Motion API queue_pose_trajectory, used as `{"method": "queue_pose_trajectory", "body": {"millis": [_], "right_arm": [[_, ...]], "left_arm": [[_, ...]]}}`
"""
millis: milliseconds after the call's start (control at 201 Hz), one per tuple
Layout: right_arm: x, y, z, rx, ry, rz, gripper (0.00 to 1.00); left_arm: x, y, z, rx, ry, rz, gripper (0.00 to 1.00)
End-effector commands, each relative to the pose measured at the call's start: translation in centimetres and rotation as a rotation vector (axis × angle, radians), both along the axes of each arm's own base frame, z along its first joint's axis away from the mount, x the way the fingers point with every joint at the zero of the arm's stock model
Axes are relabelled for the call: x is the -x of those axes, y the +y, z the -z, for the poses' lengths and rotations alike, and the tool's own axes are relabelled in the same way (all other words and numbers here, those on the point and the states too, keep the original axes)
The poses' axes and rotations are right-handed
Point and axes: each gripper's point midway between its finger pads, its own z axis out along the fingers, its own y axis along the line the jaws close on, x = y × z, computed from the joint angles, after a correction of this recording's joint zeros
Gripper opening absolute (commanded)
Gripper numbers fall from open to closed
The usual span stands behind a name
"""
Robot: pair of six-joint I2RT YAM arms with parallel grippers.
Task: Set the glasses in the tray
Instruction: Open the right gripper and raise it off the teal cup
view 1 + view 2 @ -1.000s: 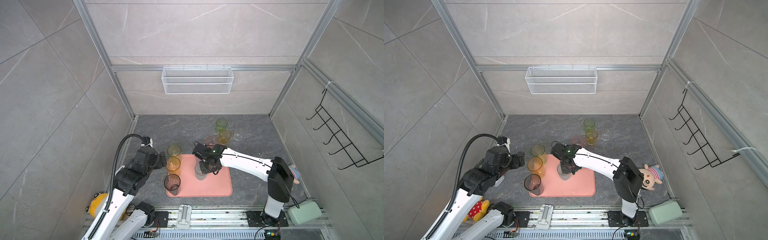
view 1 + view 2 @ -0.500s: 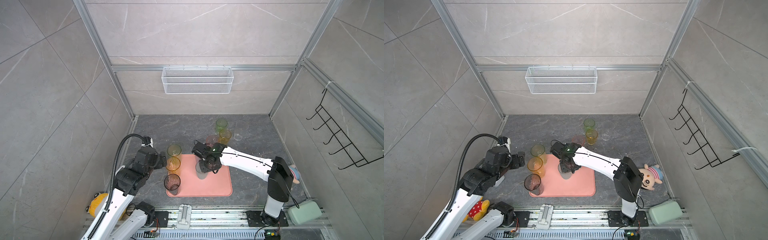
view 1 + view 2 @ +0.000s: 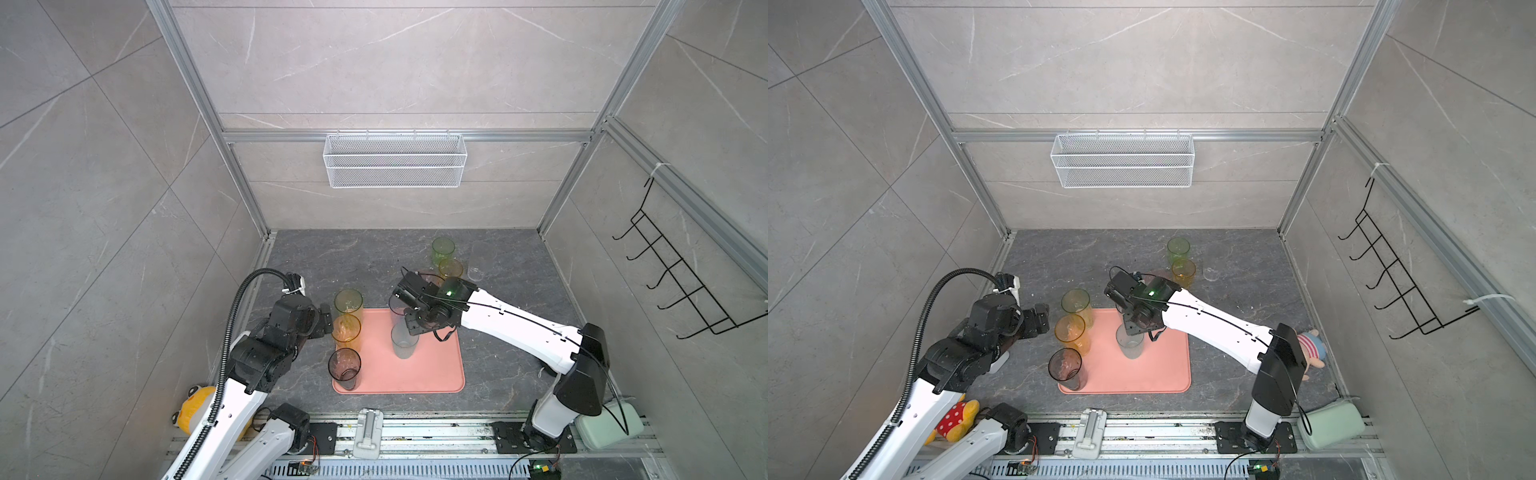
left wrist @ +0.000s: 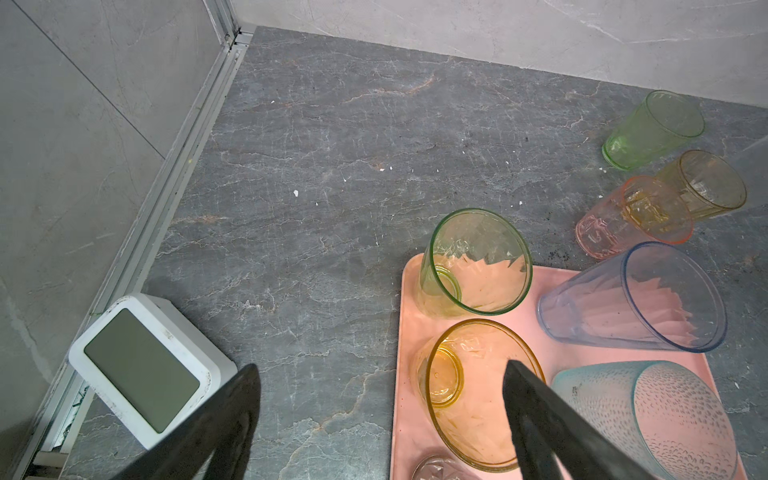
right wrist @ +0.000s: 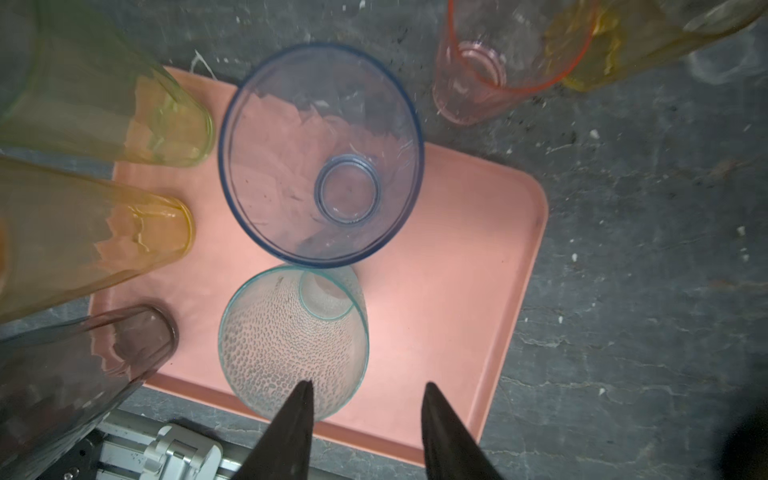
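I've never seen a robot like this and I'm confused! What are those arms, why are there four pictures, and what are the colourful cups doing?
Those are two robot arms, the left arm and right arm. Each ends in a pincher called a gripper. Two pictures look down from two cameras high above. The other two come from little cameras on the wrists, so you see black fingers up close. On the grey floor lies a pink tray. Five glasses stand on it, like the teal glass and blue-grey glass. Four more, like the pink glass, stand off it. The left gripper and right gripper are open, holding nothing.
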Motion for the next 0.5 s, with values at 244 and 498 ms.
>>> {"method": "queue_pose_trajectory", "body": {"millis": [244, 498], "right_arm": [[-4.6, -3.8, -6.6, 0.167, -0.264, 0.005, 0.48], [-10.5, -8.0, -9.3, 0.128, -0.344, 0.175, 0.54]], "left_arm": [[0.0, 0.2, -0.2, 0.003, -0.016, -0.017, 0.91], [0.0, 0.2, -0.2, -0.002, -0.016, -0.019, 0.91]]}}
